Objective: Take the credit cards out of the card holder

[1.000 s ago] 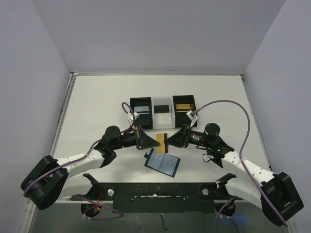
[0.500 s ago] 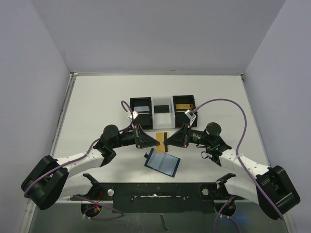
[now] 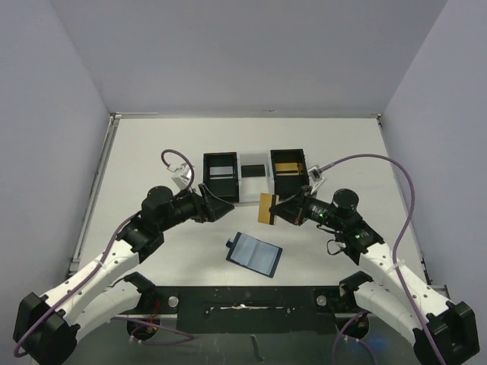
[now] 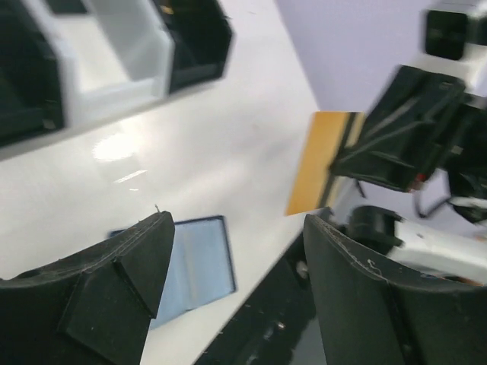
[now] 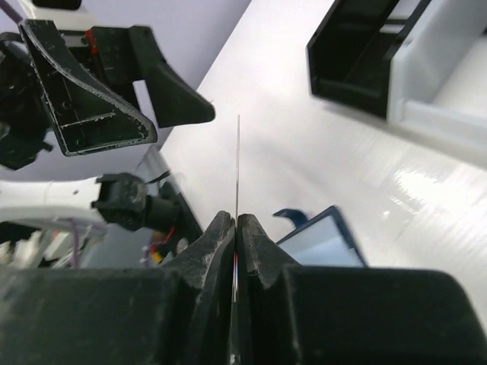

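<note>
The left gripper (image 3: pixel 219 207) had drawn back, jaws wide and empty, leaving the gold credit card (image 3: pixel 265 209) pinched on edge in the right gripper (image 3: pixel 277 210), apparently a handover, with the card holder (image 3: pixel 255 254) lying open nearby.

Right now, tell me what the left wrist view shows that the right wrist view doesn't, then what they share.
Only left wrist: the flat face of the gold card, held out by the right gripper, and the left gripper with its own fingers spread and nothing between them. Only right wrist: that card edge-on, a thin line pinched in the shut gripper, with the left gripper seen from outside. Both: the blue card holder lying open on the white table, and the black boxes.
</note>
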### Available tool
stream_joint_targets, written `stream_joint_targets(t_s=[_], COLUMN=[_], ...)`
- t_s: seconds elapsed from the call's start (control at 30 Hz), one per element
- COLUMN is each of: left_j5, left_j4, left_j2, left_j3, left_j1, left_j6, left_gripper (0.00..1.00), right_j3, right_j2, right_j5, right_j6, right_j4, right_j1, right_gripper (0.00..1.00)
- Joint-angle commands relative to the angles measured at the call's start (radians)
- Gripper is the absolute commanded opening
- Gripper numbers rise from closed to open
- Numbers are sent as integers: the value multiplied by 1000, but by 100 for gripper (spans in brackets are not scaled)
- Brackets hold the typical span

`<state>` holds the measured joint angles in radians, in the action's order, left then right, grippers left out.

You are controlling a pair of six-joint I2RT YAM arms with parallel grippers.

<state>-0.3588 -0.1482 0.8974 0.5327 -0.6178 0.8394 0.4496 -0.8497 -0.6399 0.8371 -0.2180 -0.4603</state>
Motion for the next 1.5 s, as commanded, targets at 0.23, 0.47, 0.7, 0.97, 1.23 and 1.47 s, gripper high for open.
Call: stream_joint_targets(t_s=[0.23, 0.47, 0.7, 0.97, 1.23, 1.47], left_j5=[467, 493, 505, 520, 491, 453], left_j4=[526, 494, 475, 440, 410, 403], left_j2=[-32, -9, -37, -39, -74, -55], left_j3=[242, 220, 184, 184, 160, 159], left_j1=[59, 188, 277, 321, 377, 389], left_j6=[-362, -420, -426, -435, -445, -446], left_gripper=[72, 78, 78, 78, 78, 78], right_j3=[121, 127, 191, 223, 306, 356], right_j2=[185, 239, 147, 67, -73, -181], right_j5=[378, 518, 552, 708, 577, 346], right_j6=[-488, -679, -808, -866, -915, -951], right_j4=[246, 260, 314, 315, 358, 324], right_j1=[2, -2, -1, 3, 120, 238], right_gripper=[0, 0, 0, 0, 0, 0])
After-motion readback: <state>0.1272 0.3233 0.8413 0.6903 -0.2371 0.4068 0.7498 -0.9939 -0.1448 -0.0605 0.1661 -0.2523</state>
